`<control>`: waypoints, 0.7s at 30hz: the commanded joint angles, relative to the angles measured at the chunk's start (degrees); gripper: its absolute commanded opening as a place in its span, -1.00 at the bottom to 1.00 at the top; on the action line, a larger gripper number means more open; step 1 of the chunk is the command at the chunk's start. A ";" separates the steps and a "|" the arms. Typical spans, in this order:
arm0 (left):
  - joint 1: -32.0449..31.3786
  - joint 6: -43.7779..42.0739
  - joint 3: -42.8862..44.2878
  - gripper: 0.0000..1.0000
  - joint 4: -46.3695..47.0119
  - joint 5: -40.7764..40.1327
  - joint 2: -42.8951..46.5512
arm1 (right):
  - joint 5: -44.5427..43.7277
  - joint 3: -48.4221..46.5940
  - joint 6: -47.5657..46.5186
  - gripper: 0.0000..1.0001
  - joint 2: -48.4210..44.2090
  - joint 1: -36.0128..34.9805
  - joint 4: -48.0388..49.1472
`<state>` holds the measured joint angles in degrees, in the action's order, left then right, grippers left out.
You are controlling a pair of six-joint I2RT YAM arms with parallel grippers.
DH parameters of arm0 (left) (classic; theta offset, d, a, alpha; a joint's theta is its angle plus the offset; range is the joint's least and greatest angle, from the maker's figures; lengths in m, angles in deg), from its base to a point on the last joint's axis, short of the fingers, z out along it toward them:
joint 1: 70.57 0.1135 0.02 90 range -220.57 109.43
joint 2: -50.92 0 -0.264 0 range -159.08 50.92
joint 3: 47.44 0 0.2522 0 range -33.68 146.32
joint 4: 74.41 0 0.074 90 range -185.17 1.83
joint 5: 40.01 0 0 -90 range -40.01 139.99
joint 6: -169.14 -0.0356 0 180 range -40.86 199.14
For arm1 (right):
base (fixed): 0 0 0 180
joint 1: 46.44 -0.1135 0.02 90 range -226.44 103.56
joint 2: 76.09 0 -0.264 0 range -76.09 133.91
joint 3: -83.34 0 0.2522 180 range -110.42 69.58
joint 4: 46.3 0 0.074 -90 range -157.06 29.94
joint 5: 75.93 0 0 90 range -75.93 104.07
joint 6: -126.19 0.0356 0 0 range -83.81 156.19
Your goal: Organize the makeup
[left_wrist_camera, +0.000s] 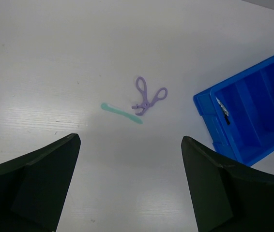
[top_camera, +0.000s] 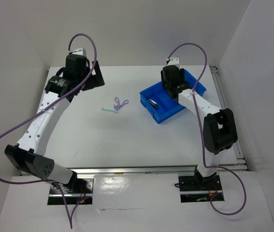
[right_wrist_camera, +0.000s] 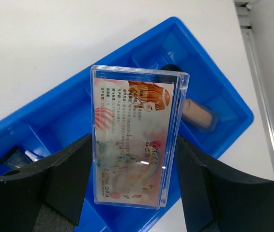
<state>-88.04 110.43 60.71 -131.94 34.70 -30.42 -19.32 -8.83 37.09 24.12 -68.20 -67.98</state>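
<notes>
My right gripper point(right_wrist_camera: 133, 145) is shut on the clear pinkish packet point(right_wrist_camera: 134, 135) and holds it upright just above the blue bin point(right_wrist_camera: 54, 111). In the bin lies the tan cylinder point(right_wrist_camera: 197, 112) with its black end toward the far wall. A dark slim item point(right_wrist_camera: 16, 157) lies in the bin's left compartment. On the table lie the purple looped piece point(left_wrist_camera: 146, 96) and the mint-green stick point(left_wrist_camera: 121, 113), touching each other; both also show in the top view, the looped piece point(top_camera: 121, 103) and the stick point(top_camera: 110, 110). My left gripper point(left_wrist_camera: 129, 140) is open and empty, above the table short of them.
The blue bin point(top_camera: 168, 113) stands at the back right, right of the two loose pieces. White walls close in the table at the back and both sides. A metal rail point(top_camera: 229, 111) runs along the right edge.
</notes>
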 commanded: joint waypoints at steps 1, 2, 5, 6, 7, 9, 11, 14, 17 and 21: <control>0.25 -1.49 4.31 1.00 -2.73 3.77 -2.33 | 4.02 -1.83 -2.49 0.10 1.49 1.10 1.95; 0.25 -1.49 4.31 1.00 -3.42 4.56 -3.03 | 5.08 -1.22 -3.19 0.10 2.10 1.10 1.95; 0.25 -1.49 2.83 1.00 -4.13 7.98 -3.03 | 6.23 -1.22 -5.12 0.10 3.50 1.63 2.56; 0.25 -1.49 2.82 1.00 -4.65 8.78 -3.03 | 6.23 -1.22 -5.13 0.10 4.73 1.63 3.08; 0.25 -0.80 1.43 1.00 -4.66 10.18 -3.03 | 6.23 -1.22 -5.82 0.10 5.26 1.63 3.09; 0.25 -0.27 0.19 1.00 -4.66 10.81 -3.03 | 7.02 -1.83 -6.71 0.10 7.02 1.63 3.09; 0.25 0.44 -1.57 1.00 -5.27 12.73 -3.03 | 7.55 -2.35 -7.32 0.10 8.33 1.63 3.79; 0.25 1.66 -3.33 1.00 -5.27 14.66 -4.35 | 7.55 -3.67 -7.85 0.10 11.41 2.15 3.79; 0.25 1.67 -2.55 1.00 -5.80 15.99 -6.98 | 6.41 -4.21 -8.38 0.10 13.34 2.16 3.18; -0.28 1.15 -0.54 1.00 -6.50 15.99 -9.18 | 5.88 -4.21 -8.38 0.38 13.88 2.16 2.65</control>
<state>-88.11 111.09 57.69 -137.99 48.99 -38.40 -12.15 -10.32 29.68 38.21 -66.60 -67.21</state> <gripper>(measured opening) 1.000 0.709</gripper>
